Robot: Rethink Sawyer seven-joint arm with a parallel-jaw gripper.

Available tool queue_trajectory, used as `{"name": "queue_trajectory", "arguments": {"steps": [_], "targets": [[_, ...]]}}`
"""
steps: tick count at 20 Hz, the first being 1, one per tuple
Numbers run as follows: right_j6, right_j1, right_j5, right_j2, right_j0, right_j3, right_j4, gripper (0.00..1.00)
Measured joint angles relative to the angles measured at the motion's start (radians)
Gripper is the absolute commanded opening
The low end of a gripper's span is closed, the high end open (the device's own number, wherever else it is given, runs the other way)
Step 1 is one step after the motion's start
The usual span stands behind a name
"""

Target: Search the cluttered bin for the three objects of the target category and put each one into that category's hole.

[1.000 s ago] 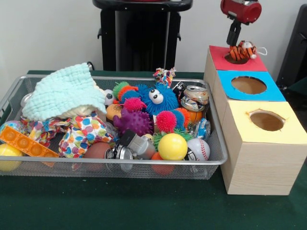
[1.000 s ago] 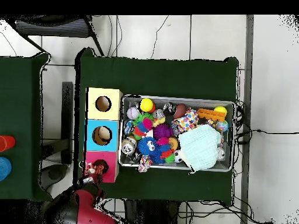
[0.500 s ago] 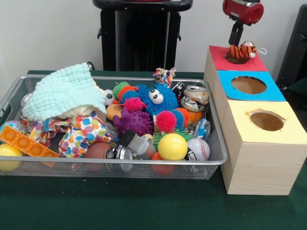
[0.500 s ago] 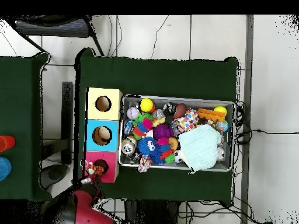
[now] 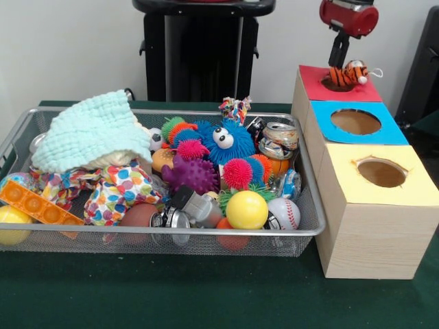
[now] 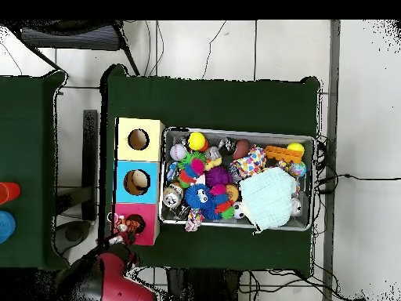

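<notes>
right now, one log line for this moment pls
tiger toy over red hole | gripper: grip state unclear | not dropped | bin full

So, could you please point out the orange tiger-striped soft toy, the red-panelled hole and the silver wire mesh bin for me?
Orange tiger-striped soft toy (image 5: pixel 348 72): front view, on its striped body.
Red-panelled hole (image 5: pixel 312 75): front view, on the red panel left of the opening.
Silver wire mesh bin (image 5: pixel 302 233): front view, on the near rim's right corner.

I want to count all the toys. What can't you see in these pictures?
- Front view: toys under the mint cloth in the wire bin, hidden by it.
- Front view: gripper tips, hidden behind the tiger toy.
- Both views: inside the red-panelled hole, too dark and blocked.
- Overhead view: bin toys too small to name.
</notes>
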Motion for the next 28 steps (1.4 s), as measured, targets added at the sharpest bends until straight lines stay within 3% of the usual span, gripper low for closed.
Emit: {"name": "queue_trajectory", "arguments": {"steps": [8,13,23,28], "targets": [[0.004,0.017,-0.265,0.134,-0.191,0.000,-0.110,0.00],[0.006,0.023,-0.341,0.174,-0.240,0.000,-0.136,0.00],[0.006,0.027,-0.341,0.198,-0.242,-0.001,-0.138,0.00],[0.006,0.029,-0.258,0.101,-0.154,-0.016,-0.138,0.00]]}}
